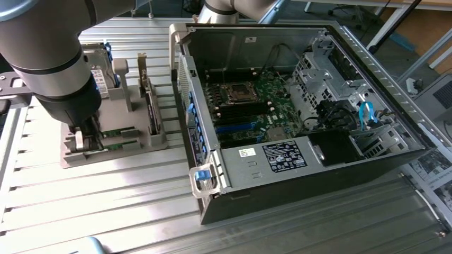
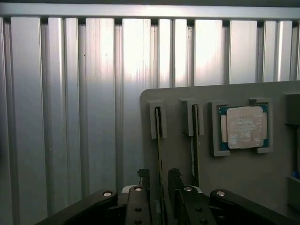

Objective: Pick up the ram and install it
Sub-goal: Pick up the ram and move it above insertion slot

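Right now the case (image 1: 297, 196) lies open beside the holder (image 2: 253, 178), where the ram (image 2: 158, 124) stands on edge in its slot. The gripper (image 2: 159, 174) straddles it, jaws apart; a clean grasp wants them centred and square to its faces.

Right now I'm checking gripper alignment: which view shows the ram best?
The wrist view: the ram stands edge-on in its holder slot, running into the open gripper. The exterior view gives a short green stretch beside the arm.
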{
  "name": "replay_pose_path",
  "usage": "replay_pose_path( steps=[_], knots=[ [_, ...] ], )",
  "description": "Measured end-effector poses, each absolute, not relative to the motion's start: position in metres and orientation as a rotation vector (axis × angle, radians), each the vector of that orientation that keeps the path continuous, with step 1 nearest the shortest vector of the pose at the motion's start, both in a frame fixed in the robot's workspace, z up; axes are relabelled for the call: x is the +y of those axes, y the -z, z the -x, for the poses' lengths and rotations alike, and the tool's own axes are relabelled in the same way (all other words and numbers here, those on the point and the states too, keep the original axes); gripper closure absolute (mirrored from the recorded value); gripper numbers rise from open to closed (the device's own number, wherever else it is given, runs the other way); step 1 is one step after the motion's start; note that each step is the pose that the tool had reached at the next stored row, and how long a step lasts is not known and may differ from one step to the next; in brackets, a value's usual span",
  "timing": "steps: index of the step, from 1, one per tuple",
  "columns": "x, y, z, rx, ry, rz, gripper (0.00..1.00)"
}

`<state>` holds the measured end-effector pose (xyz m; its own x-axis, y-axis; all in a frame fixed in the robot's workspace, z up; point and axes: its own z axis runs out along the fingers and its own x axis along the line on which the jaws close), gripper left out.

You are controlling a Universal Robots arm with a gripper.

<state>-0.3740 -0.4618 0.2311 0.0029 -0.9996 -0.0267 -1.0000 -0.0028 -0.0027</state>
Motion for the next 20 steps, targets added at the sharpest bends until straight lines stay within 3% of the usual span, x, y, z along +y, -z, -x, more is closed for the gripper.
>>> replay_pose_path(
  steps=[20],
  knots=[
    [-0.4617, -0.2231, 0.3738, 2.201, -0.026, 2.213, 0.70]
  ],
)
